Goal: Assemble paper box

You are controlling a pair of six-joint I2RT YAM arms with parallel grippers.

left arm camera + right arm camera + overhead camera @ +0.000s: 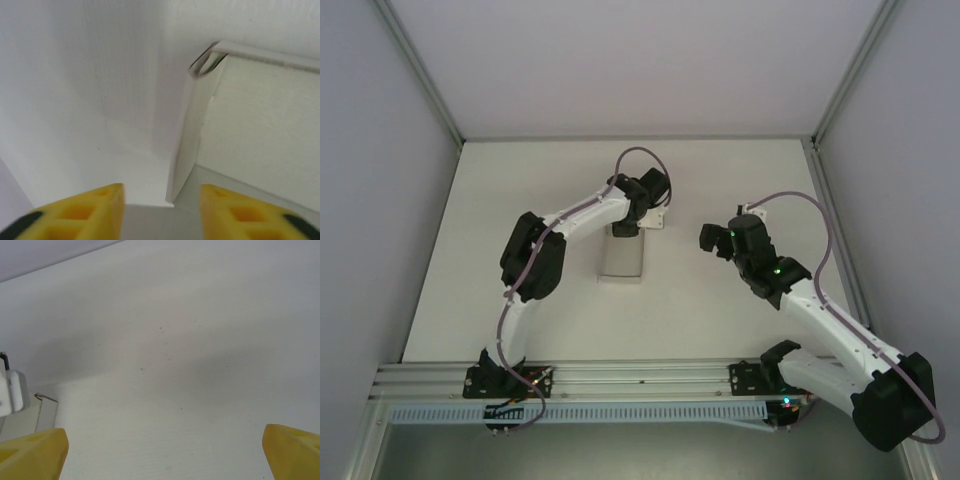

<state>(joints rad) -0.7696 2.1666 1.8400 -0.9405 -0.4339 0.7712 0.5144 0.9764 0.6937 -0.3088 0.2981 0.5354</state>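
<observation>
The paper box (623,258) is a white folded cardboard piece lying on the table just left of centre. My left gripper (628,228) hangs over its far end. In the left wrist view the box (100,100) shows a broad white panel and a thin flap (189,145) standing on edge. The left gripper (161,190) is open, its yellow fingertips (107,200) on either side of the flap's near corner without touching it. My right gripper (710,240) is open to the right of the box, apart from it, with nothing between its fingers. From the right wrist, a bit of the box (30,420) appears at the left edge.
The white table (720,180) is enclosed by pale walls with metal posts at the back corners. An aluminium rail (640,378) runs along the near edge by the arm bases. The right gripper (164,432) looks onto bare table surface (175,365).
</observation>
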